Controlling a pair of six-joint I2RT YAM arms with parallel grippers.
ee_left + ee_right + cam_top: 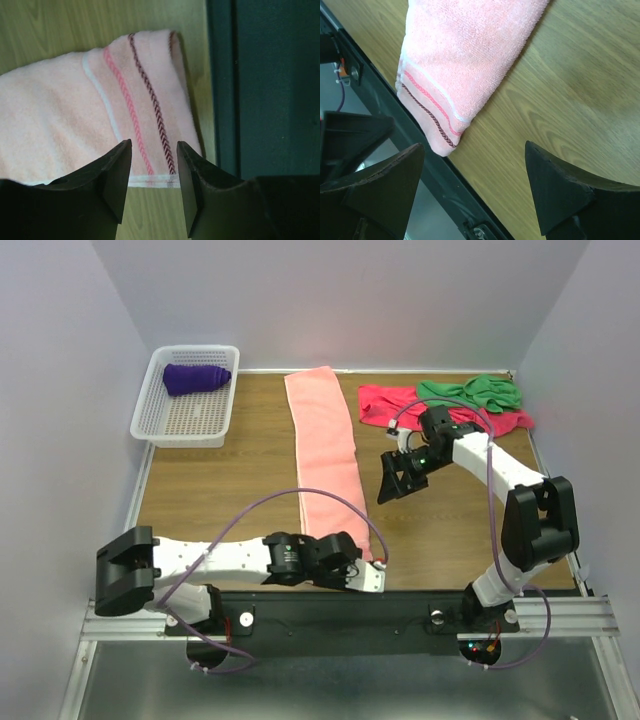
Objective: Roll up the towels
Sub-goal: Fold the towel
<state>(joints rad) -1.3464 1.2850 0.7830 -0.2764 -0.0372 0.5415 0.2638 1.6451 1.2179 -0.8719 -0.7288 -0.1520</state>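
A salmon-pink towel lies flat and long down the middle of the table, its striped hem at the near edge. My left gripper is low at that near left corner. In the left wrist view its jaws stand partly apart, straddling the hem of the salmon-pink towel, which stays flat and unpinched. My right gripper hovers right of the towel, and its jaws are wide apart over bare wood beside the salmon-pink towel. A crimson towel and a green towel lie crumpled at the back right.
A white mesh basket at the back left holds a rolled purple towel. A black rail runs along the near table edge, close to the towel's hem. White walls enclose the left, back and right sides.
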